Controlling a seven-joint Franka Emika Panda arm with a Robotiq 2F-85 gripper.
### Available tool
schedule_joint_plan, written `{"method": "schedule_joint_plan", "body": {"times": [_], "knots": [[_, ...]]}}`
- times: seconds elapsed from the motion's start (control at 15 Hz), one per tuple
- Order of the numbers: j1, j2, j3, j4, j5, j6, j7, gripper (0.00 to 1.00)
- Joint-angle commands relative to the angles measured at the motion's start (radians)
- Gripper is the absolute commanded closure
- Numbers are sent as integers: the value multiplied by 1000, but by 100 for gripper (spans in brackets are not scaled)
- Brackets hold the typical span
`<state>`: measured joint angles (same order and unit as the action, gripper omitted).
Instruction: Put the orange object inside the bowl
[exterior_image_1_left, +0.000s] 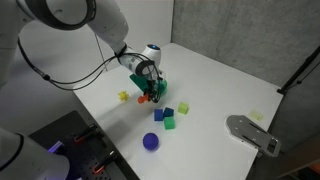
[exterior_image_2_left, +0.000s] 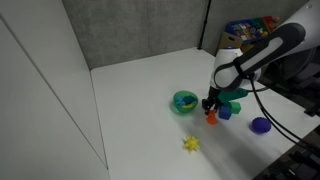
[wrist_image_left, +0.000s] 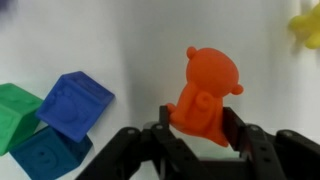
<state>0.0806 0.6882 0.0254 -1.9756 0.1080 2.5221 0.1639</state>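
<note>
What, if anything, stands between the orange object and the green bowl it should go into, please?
Nothing visible does. The pincer holds the orange object, and in an exterior view the table between it and the bowl is bare. The blue and green blocks lie on the object's other side, away from the bowl.

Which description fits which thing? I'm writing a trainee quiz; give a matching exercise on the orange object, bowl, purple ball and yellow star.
1 orange object
2 bowl
3 purple ball
4 yellow star

a green and round
b held in the gripper
c top right corner of the wrist view
d near an edge of the table

Pairs: 1-b, 2-a, 3-d, 4-c
</note>
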Motion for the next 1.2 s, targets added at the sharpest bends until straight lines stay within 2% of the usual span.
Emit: {"method": "schedule_joint_plan", "body": {"times": [0.0, 0.33, 0.8, 0.87, 0.93, 1.07, 1.13], "knots": [[-11, -65, 12, 44, 0, -80, -20, 70], [-13, -56, 20, 184, 0, -160, -49, 70], [25, 55, 11, 407, -41, -200, -41, 70], [25, 70, 14, 432, -42, -214, -45, 68], [26, 78, 16, 450, -41, -222, -49, 20], [19, 80, 25, 465, -32, -233, -66, 20], [12, 75, 33, 467, -25, -238, -79, 13]]}}
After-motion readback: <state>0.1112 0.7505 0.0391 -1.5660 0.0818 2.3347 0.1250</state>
